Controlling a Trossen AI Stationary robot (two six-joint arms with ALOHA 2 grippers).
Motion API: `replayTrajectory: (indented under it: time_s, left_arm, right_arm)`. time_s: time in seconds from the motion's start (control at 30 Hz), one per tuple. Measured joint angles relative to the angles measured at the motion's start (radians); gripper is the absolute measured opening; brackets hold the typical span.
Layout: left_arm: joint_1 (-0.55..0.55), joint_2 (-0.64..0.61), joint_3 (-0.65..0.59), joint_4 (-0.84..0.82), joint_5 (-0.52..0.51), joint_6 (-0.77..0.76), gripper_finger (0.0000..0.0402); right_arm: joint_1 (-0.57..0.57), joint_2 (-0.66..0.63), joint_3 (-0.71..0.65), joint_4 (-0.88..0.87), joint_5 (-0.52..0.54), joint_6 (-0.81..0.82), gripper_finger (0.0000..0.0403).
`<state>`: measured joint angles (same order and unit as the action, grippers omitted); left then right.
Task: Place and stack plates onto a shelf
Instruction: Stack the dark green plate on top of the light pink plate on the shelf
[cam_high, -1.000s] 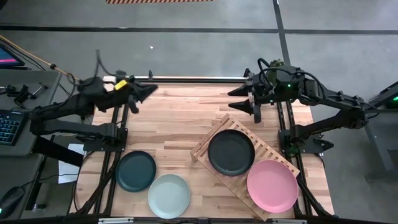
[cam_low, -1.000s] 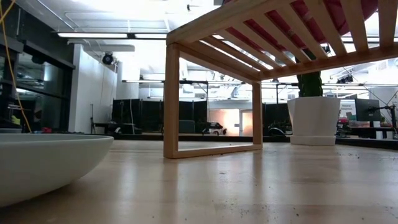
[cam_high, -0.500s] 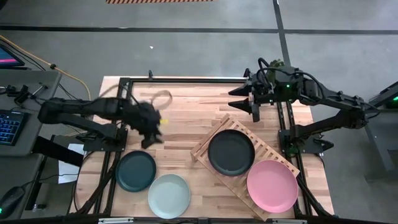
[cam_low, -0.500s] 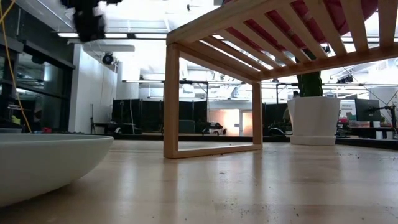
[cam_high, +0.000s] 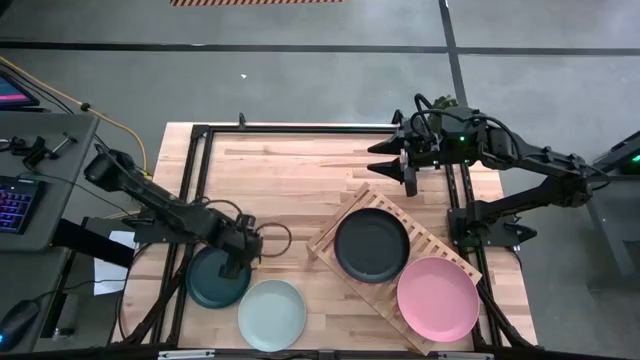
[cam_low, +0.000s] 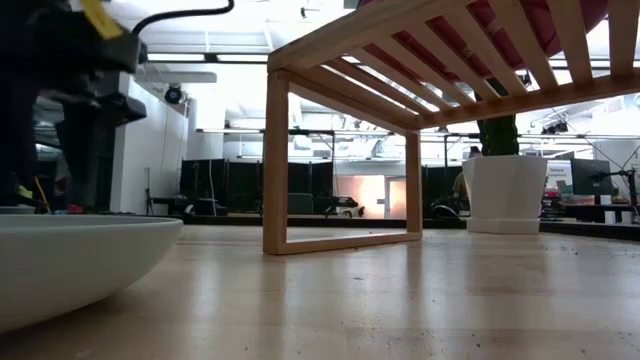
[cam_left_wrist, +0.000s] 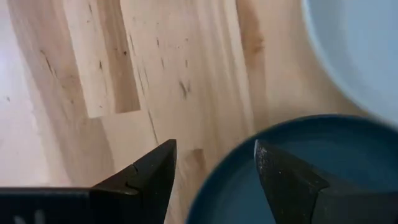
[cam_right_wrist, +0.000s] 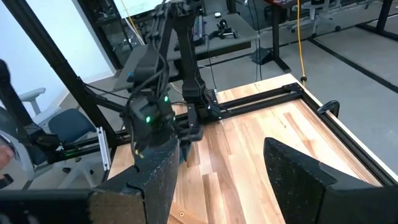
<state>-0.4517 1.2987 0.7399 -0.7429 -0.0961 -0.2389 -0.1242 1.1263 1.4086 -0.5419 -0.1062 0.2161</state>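
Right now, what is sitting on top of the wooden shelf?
On the shelf sit two plates: a black plate and a light pink plate beside it. Whether other plates lie stacked beneath them cannot be seen from above.

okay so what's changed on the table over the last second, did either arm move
The left arm swung from the table's back left corner forward and down; the left gripper now sits open at the rim of the dark teal plate, one finger outside the rim and one over the plate, not yet closed. The right gripper stayed at the back right. The black plate, the pink plate, the mint plate and the shelf did not move.
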Motion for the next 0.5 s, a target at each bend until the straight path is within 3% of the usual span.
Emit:
replayTrajectory:
  time_s: [0.2, 0.5]
  left_arm:
    - [-0.030, 0.100, 0.000, -0.008, 0.074, 0.124, 0.0203]
    - [-0.033, 0.161, 0.000, 0.016, 0.066, 0.252, 0.0200]
  right_arm:
    - [0.000, 0.000, 0.000, 0.000, 0.000, 0.003, 0.0218]
    - [0.000, 0.000, 0.000, 0.000, 0.000, 0.000, 0.0218]
